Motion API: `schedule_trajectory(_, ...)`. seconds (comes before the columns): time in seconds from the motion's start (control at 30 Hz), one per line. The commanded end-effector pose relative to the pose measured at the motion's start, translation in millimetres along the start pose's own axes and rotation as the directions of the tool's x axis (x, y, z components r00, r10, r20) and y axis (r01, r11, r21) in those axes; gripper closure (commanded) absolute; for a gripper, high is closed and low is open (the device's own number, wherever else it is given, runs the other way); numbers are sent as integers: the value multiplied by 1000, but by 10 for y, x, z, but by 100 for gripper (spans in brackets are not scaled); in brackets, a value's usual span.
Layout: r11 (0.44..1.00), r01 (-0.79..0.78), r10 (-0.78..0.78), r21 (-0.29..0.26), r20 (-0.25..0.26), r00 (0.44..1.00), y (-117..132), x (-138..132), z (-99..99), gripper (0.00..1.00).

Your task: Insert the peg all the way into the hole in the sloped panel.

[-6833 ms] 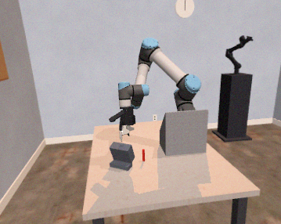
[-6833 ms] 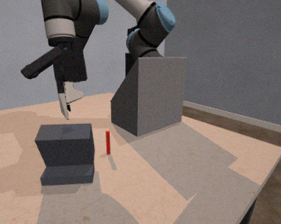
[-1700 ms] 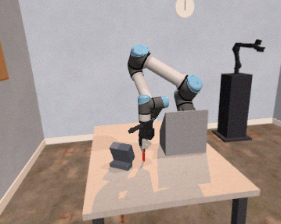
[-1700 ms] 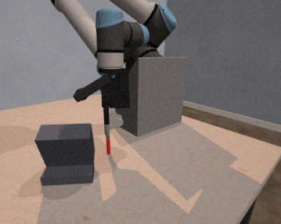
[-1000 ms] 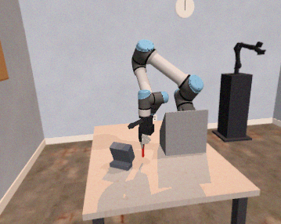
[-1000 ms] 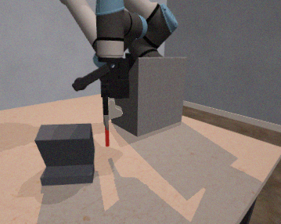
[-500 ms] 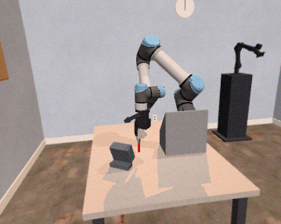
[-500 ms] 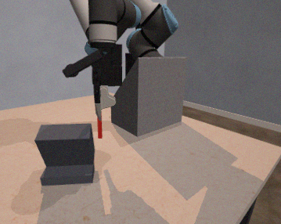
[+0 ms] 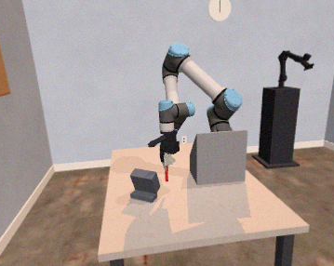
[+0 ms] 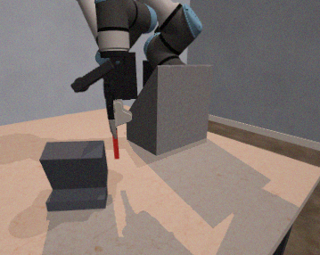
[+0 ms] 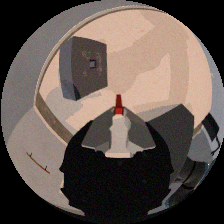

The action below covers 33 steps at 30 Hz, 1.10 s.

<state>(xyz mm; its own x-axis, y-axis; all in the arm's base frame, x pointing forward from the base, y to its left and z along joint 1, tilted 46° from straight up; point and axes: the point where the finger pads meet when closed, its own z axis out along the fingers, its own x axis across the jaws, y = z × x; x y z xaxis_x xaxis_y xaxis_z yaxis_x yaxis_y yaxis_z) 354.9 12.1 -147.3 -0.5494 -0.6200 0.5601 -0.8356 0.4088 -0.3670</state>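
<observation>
A red peg (image 10: pixel 116 148) hung upright, clamped at its top in the gripper (image 10: pixel 115 126), above the table (image 10: pixel 240 178). It was just right of the dark sloped panel (image 10: pixel 75 171), whose square hole (image 11: pixel 92 62) showed in the wrist view. A grey box (image 10: pixel 177 107) stood behind.

Matt dark-grey sloped panel (image 10: pixel 75 167), glossy red peg (image 10: pixel 116 148), smooth pale table (image 10: pixel 222 178).

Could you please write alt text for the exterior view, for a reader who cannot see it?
The gripper is shut on a red peg that hangs upright above the table, between a dark sloped block and a tall grey box.
</observation>
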Motion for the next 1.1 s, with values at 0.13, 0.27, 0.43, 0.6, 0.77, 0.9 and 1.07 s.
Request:
schedule_trajectory(0.13,999,-22,23,-37,11,1000,18,39,38,100)
schedule_trajectory(0.27,998,-30,31,-49,14,999,24,52,52,100)
schedule_trajectory(0.43,997,-40,41,-66,18,999,34,69,69,100)
schedule_trajectory(0.6,995,-53,55,-87,23,998,46,91,89,100)
schedule_trajectory(0.77,992,-65,69,-108,29,997,58,111,108,100)
schedule_trajectory(0.9,991,-70,74,-116,31,997,62,119,115,100)
schedule_trajectory(1.07,987,-83,88,-136,36,995,74,139,132,100)
